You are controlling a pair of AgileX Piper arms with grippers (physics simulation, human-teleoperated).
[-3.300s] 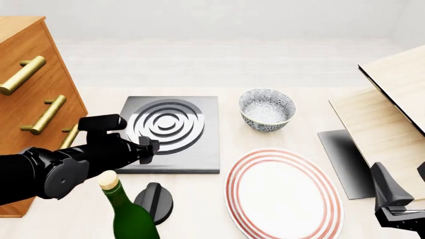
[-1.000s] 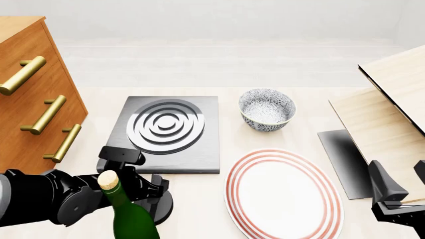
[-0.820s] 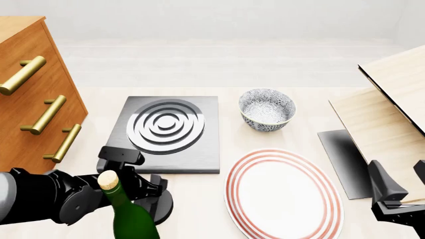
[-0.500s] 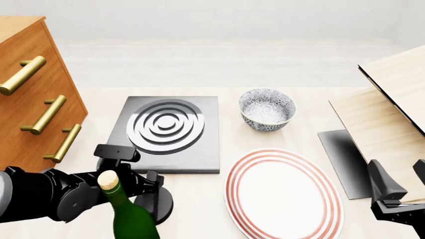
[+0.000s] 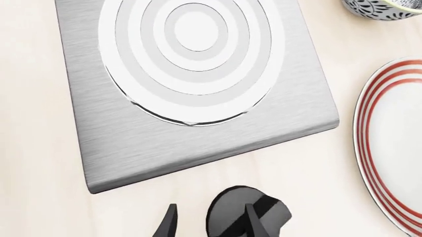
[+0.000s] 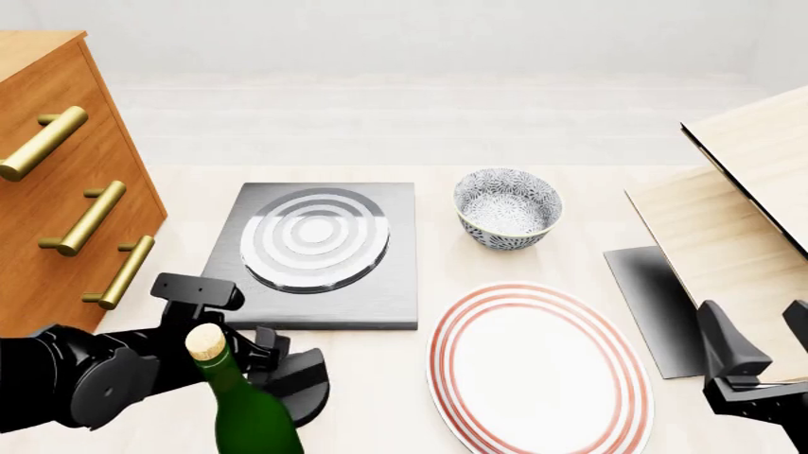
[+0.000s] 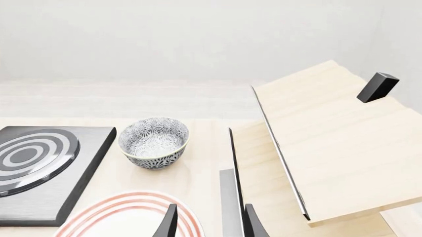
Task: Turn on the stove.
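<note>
The table point(image 6: 417, 184) carries stove point(image 6: 316, 255), knob point(image 6: 297, 383), plate point(image 6: 543, 364) (red-ringed), bowl point(image 6: 508, 208).

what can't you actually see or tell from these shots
- Knob, front view: partly behind the bottle and left gripper; its setting is unreadable.
- Knob, left wrist view: cut off by the frame edge, so whether the fingers touch it is unclear.
- Right gripper, front view: cut off at the corner; only finger stubs show in its wrist view.
- Bottle: lower body out of frame.
</note>
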